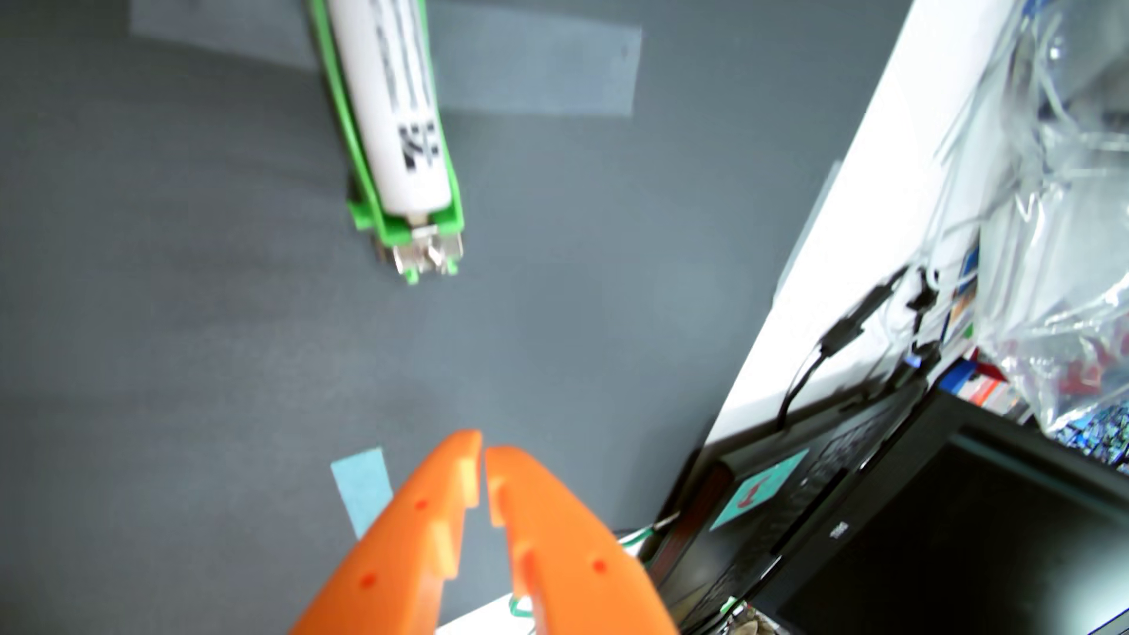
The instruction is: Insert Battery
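The work surface is a dark grey mat (214, 305) laid over the counter, with a white strip of counter (867, 201) exposed along the mat's right edge in the wrist view.

Nearest the camera, the orange tool (484, 455) enters from the bottom edge. Its two fingers are brought together, tips almost touching with only a thin slit between them, and nothing is held. The tool hangs over bare mat, well apart from the battery.

Just left of the tool, a small light-blue tape strip (361, 488) is stuck to the mat; the left finger covers its lower part.

To the right, at the same depth, a black laptop (916, 537) sits on the white strip, bearing a teal sticker (757, 494) with a red mark. A black cable (812, 366) runs up from it across the white surface. Beyond the laptop lies crumpled clear plastic bag material (1075, 256) over coloured items too blurred to identify.

Farther off, at upper centre, the white cylindrical battery (397, 122) with black printing lies seated lengthwise in a green holder (452, 220). Metal contact tabs (424, 253) project from the holder's near end. The holder is fixed to the mat by a band of translucent tape (537, 67) crossing beneath it. The far end of battery and holder is cut off by the frame's top edge.
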Tool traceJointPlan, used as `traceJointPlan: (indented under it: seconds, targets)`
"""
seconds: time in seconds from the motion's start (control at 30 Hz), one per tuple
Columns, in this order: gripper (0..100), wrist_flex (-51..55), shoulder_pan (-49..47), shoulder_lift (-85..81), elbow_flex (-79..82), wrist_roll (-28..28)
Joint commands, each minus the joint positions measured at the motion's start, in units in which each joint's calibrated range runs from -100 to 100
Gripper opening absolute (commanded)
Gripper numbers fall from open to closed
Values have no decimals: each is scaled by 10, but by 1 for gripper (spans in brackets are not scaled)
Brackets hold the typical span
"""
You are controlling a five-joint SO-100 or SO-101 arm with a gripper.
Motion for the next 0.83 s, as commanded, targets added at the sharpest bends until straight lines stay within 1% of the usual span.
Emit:
traceJointPlan:
  seconds: [0.0,0.2,0.8]
  targets:
    - [1,19,45,-60,19,17]
    - [1,12,76,-124,100,42]
    - [1,22,65,-432,275,44]
